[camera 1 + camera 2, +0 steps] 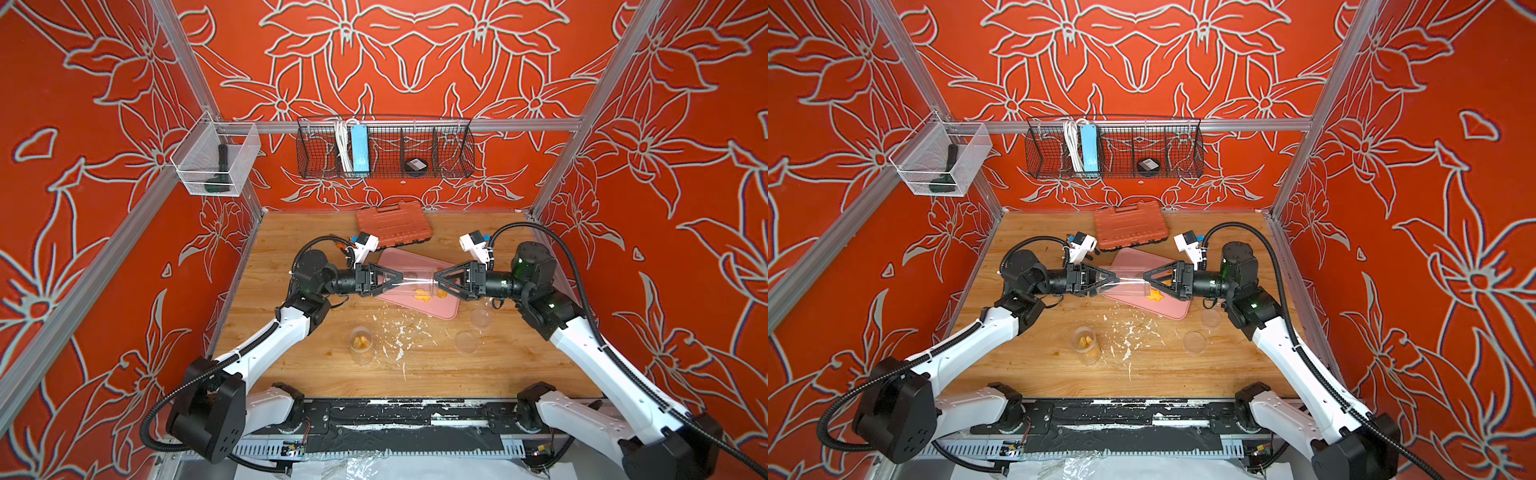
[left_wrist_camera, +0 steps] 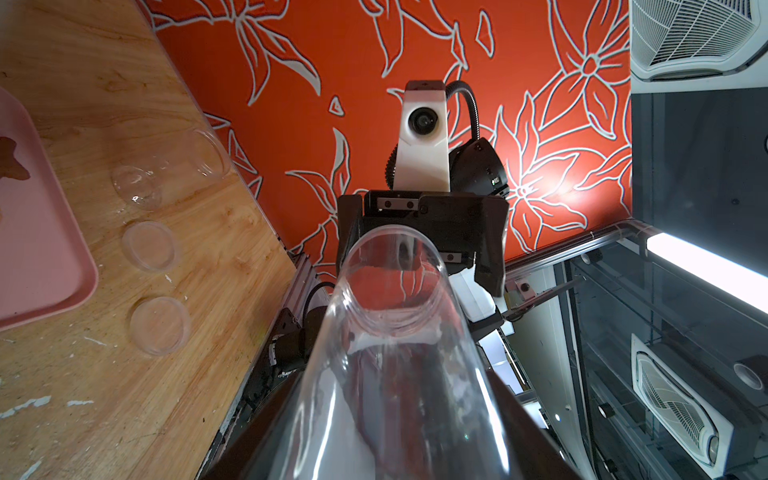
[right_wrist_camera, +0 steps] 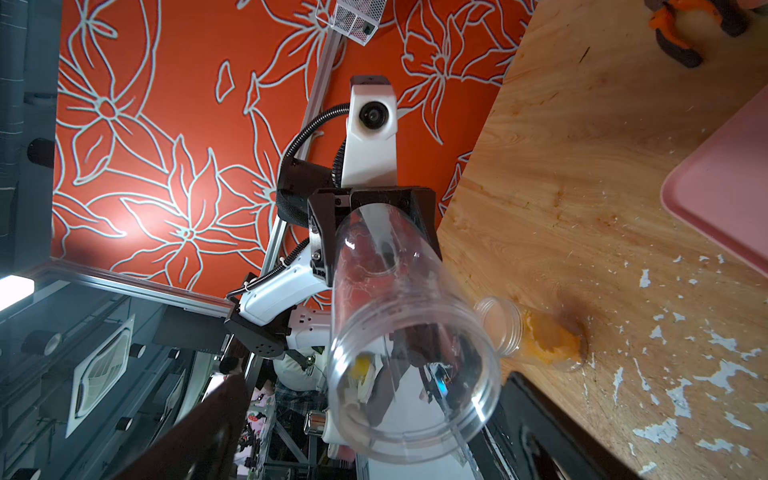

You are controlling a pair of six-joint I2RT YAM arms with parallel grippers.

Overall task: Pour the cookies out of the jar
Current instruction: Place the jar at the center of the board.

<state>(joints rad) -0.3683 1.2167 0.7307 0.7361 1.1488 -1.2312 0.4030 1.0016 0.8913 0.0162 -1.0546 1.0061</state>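
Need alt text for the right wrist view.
A clear jar, mouth toward the camera, is gripped at its far end by the left gripper; the right gripper stands open around the mouth. Beyond, a second jar holding orange cookies stands on the wooden table, near a pink tray.

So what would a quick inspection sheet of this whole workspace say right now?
Surface: wooden table, scattered with white flecks.
Job's things: clear jar held level over the pink tray; orange cookies lie on the tray; second jar stands upright with cookies inside.
Clutter: clear lids; orange case at the back.
Grippers: left gripper shut on the jar's base; right gripper open at its mouth.
Cables: black conduit loops along each arm.
Surroundings: red flowered walls; wire basket holding a blue power strip; white basket.
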